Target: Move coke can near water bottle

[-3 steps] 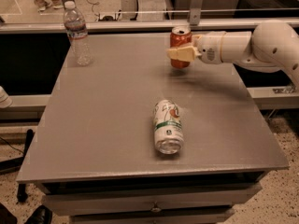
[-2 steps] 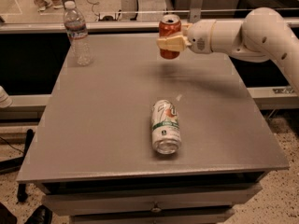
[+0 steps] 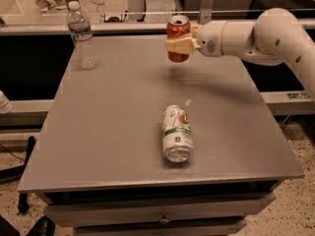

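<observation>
The red coke can (image 3: 177, 29) with a silver top is held upright in the air above the far middle of the grey table (image 3: 108, 127). My gripper (image 3: 178, 45) is shut on its body, reaching in from the right on a white arm (image 3: 266, 36). The clear water bottle (image 3: 81, 36) with a white cap stands upright at the table's far left corner, well to the left of the can.
A white and green can (image 3: 176, 133) lies on its side in the middle of the table, toward the front. A metal rail and posts (image 3: 133, 14) run behind the table's far edge. Drawers (image 3: 162, 215) sit under the front edge.
The gripper has lifted the coke can off the table and carried it to the left, toward the bottle. The white and green can and the bottle have not moved.
</observation>
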